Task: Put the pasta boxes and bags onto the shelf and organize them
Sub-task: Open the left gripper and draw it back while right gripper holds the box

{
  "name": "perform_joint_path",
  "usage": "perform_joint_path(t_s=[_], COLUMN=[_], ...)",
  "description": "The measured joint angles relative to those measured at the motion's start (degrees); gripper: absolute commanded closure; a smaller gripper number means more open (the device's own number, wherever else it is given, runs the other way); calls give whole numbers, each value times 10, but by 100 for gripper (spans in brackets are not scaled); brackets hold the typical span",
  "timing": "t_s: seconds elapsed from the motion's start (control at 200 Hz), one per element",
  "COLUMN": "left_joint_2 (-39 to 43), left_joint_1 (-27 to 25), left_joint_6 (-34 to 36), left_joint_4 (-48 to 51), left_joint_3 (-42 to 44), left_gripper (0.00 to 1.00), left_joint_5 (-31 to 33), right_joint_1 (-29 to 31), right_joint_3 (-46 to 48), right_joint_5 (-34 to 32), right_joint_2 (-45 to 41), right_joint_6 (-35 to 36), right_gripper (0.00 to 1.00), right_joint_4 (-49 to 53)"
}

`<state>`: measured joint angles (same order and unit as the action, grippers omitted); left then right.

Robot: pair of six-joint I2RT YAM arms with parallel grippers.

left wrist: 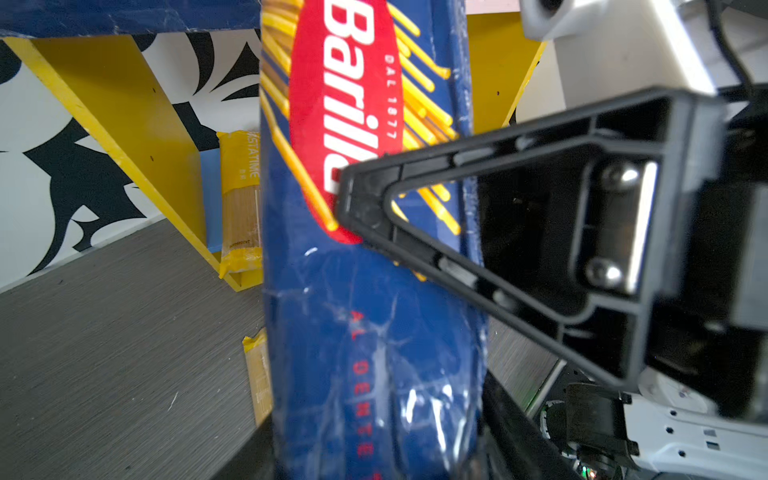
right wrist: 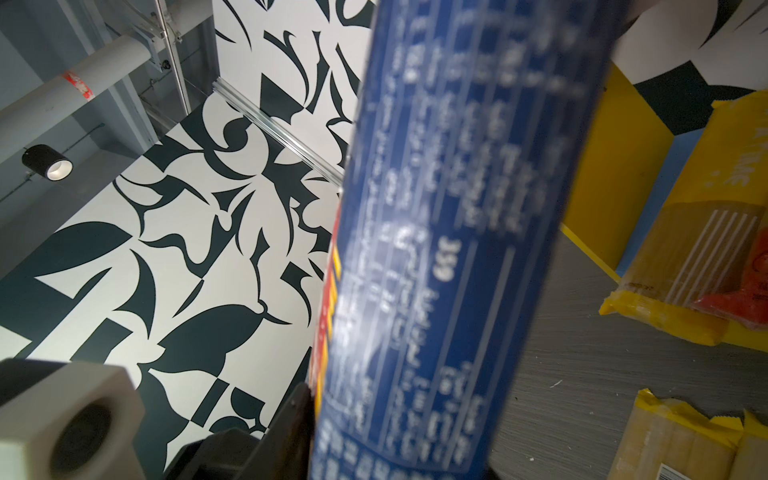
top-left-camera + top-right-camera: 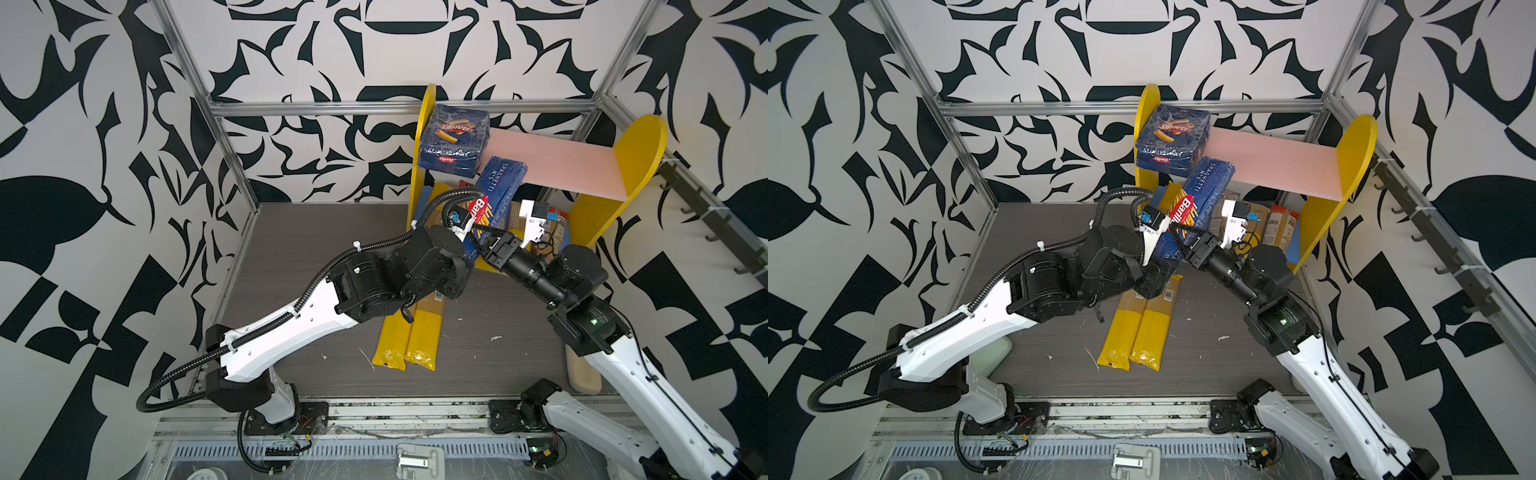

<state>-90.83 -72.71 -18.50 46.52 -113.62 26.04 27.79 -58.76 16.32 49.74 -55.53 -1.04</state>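
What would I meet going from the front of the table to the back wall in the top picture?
Two yellow-ended bags lying flat on the table → the blue spaghetti box standing tilted → the wide blue pasta box on the pink top board.

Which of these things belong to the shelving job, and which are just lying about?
Job:
spaghetti box
rigatoni box
shelf
two loose yellow-ended bags
shelved bags

Lying about:
beige block
hook rail
white scraps
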Motion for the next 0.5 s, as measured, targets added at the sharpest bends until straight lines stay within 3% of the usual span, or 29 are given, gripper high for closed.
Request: perform_joint_path(t_s=[0.095, 0.305, 0.5], left_joint_2=[0, 0, 26], left_joint_1=[0, 0, -8], left_joint_6=[5, 18, 29], left_joint_4=[-3, -9, -40], left_joint_3=[0, 0, 0], left_gripper=[26, 23, 25], left_joint_5=[3, 11, 8], right_joint_1=[-7, -29, -69], right_joint_3=[-2, -15, -47], right_joint_5=[7, 21, 24], right_joint_2=[6, 24, 48], right_joint_6=[-4, -7, 12], right_gripper=[100, 100, 100], right_joint_4=[3, 23, 104])
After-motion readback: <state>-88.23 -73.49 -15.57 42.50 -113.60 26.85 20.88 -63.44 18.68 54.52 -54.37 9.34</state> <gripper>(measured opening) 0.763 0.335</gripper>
